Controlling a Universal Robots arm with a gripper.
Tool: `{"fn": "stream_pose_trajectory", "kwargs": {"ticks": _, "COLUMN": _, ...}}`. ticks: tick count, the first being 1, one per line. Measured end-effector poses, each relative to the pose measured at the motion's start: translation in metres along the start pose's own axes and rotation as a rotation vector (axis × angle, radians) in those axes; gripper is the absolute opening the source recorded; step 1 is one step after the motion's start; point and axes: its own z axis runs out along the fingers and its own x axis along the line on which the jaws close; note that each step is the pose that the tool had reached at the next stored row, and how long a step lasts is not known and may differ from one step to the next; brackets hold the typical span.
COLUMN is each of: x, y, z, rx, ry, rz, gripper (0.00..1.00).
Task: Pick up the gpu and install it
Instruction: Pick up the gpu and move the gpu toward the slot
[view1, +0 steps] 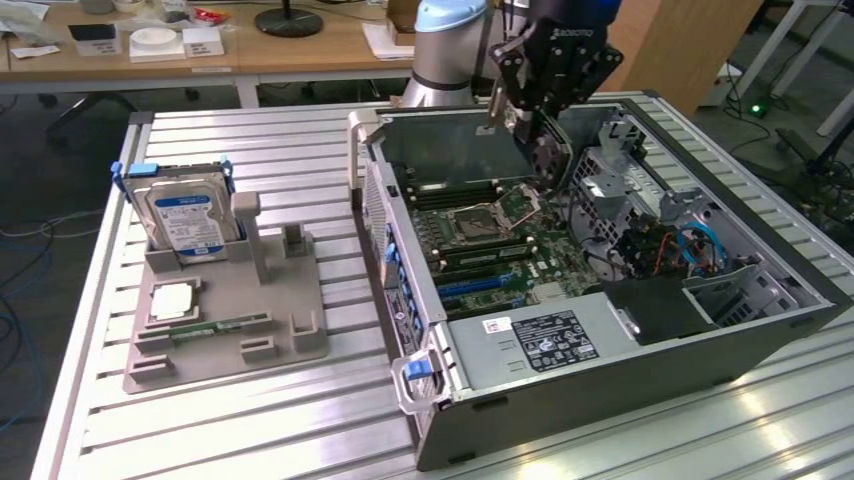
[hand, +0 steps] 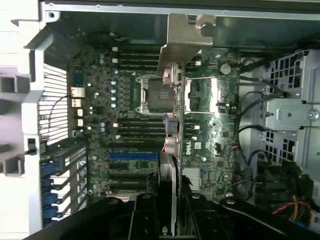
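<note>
mid-install, the black gripper (hand: 169, 200), clenched on the dark gpu card (hand: 168, 167) above the open grey computer case (view1: 627, 390), likely needs careful squaring before seating.

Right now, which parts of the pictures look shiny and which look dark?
Exterior view: light glares in streaks off the metal table, and the computer case is shadowy inside. Wrist view: the gpu has a silver bracket that catches light, the end effector holding it looks nearly black, and the area outside the case is washed out white.
</note>
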Motion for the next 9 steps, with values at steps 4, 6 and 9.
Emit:
{"fn": "stream_pose_trajectory", "kwargs": {"ticks": 4, "x": -0.018, "y": 0.0002, "z": 0.0015, "rx": -0.0001, "ry": -0.0001, "rz": -0.002, "gripper": 0.27}}
{"fn": "stream_pose_trajectory", "kwargs": {"ticks": 6, "x": -0.027, "y": 0.0002, "z": 0.0022, "rx": -0.0001, "ry": 0.0000, "rz": -0.002, "gripper": 0.27}}
{"fn": "stream_pose_trajectory", "kwargs": {"ticks": 9, "x": -0.036, "y": 0.0003, "z": 0.0028, "rx": 0.0000, "ry": 0.0000, "rz": -0.003, "gripper": 0.27}}
